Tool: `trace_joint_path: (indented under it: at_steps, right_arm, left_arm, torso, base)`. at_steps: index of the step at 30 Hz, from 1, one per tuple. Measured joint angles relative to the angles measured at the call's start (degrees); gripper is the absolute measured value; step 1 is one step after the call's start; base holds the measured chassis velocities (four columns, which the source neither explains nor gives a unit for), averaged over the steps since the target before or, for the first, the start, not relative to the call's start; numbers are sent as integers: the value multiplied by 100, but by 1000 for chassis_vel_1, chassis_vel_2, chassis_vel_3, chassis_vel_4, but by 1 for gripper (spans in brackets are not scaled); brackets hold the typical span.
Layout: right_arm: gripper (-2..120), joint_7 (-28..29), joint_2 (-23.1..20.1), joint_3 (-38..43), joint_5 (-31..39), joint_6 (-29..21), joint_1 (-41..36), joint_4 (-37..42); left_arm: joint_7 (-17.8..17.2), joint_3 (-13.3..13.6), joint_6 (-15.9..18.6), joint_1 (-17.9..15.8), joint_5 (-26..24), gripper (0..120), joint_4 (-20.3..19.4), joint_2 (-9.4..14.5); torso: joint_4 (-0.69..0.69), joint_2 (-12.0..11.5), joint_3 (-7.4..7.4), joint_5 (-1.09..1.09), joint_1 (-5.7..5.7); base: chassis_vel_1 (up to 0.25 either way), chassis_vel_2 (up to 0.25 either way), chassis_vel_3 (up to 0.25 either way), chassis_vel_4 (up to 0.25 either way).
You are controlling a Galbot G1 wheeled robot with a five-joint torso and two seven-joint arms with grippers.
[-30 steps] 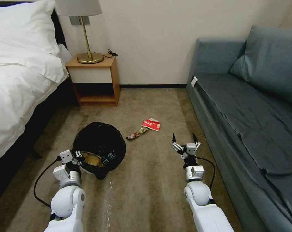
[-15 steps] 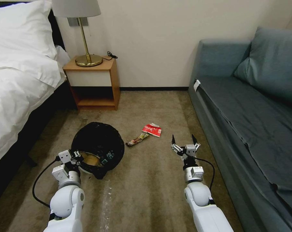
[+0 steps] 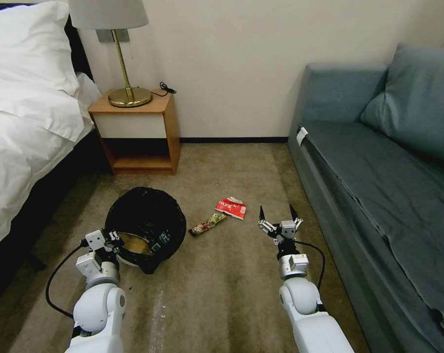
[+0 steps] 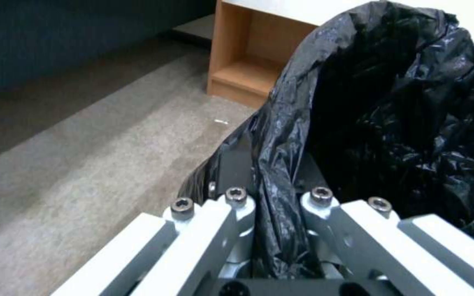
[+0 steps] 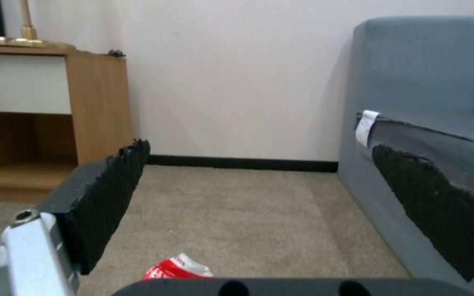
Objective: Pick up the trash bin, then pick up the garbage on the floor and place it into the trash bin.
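The trash bin (image 3: 148,220), round and lined with a crinkled black bag (image 4: 391,123), tilts toward me at lower left. My left gripper (image 3: 114,239) is shut on its near rim, pinching the bag (image 4: 273,181). Inside lie a crumpled brown paper bag (image 3: 132,243) and a bottle with a green label (image 3: 161,239). On the carpet to the bin's right lie more garbage: a dark snack wrapper (image 3: 208,224) and a red-and-white packet (image 3: 231,207) (image 5: 177,269). My right gripper (image 3: 279,215) (image 5: 259,148) hovers open just right of the packet, holding nothing.
A wooden nightstand (image 3: 133,132) with a brass lamp (image 3: 128,95) stands against the far wall. The white bed (image 3: 20,122) runs along the left and a grey-blue sofa (image 3: 378,186) along the right. Carpet (image 3: 217,284) lies between them.
The room has slid down and spread outward in the picture, so the camera has moved. Both grippers keep their pose: left still shut on the bin's rim, right still open.
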Motion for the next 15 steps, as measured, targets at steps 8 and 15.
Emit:
trace_joint_path:
  at_steps: [8,15]
  right_arm:
    - [100,-35,-6,-13,1,17,3,18]
    - [100,-51,19,-57,-13,44,9,-19]
  left_arm:
    - [-14,-32,-3,36,12,4,-22,4]
    - [-15,-53,-5,48,16,4,-36,8]
  torso:
    - [-1,0,0,0,0]
    - [0,0,0,-1,0]
  base:
    - [-134,119,128,-130]
    - [-128,139,127,-132]
